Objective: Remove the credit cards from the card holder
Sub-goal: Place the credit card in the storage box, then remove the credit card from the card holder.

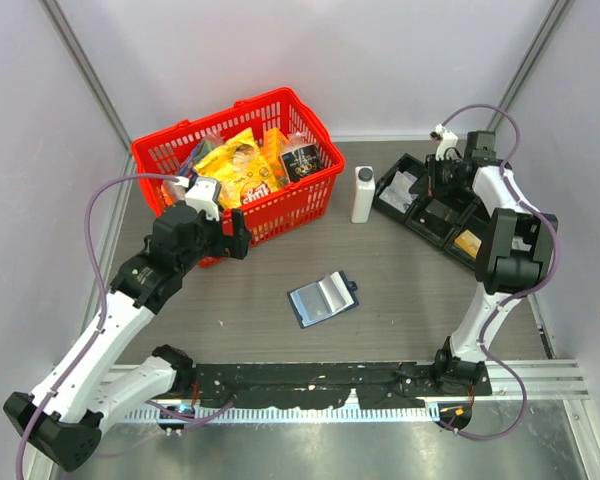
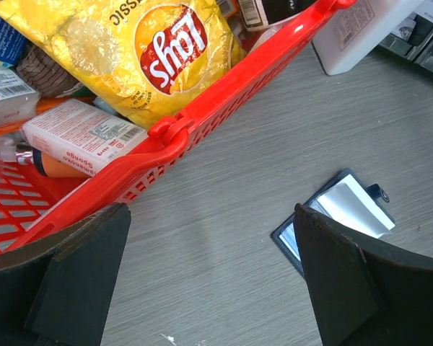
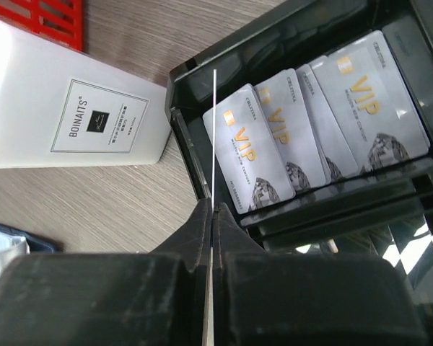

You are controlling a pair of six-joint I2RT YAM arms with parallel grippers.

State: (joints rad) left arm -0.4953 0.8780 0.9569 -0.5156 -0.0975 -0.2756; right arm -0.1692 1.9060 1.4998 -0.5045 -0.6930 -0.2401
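Right claw (image 3: 211, 207): clamped together on one credit card (image 3: 213, 130), seen edge-on, held over the black tray (image 3: 289, 29).
Left claw (image 2: 209, 277): spread wide, nothing held, hung beside the red basket (image 1: 280, 210).
Card holder (image 1: 323, 298): laid open on the surface (image 1: 410, 300) between the arms, well apart from the tray.
Step judged: the gripped card is to be set in with the others.
Done well: the card should be lowered inside the compartment walls and tipped flat before release, so it is not bounced out.
Count: four VIP cards (image 3: 249, 155) in the compartment, one in the claw; one holder, one tray, one basket, one white bottle (image 1: 363, 193).
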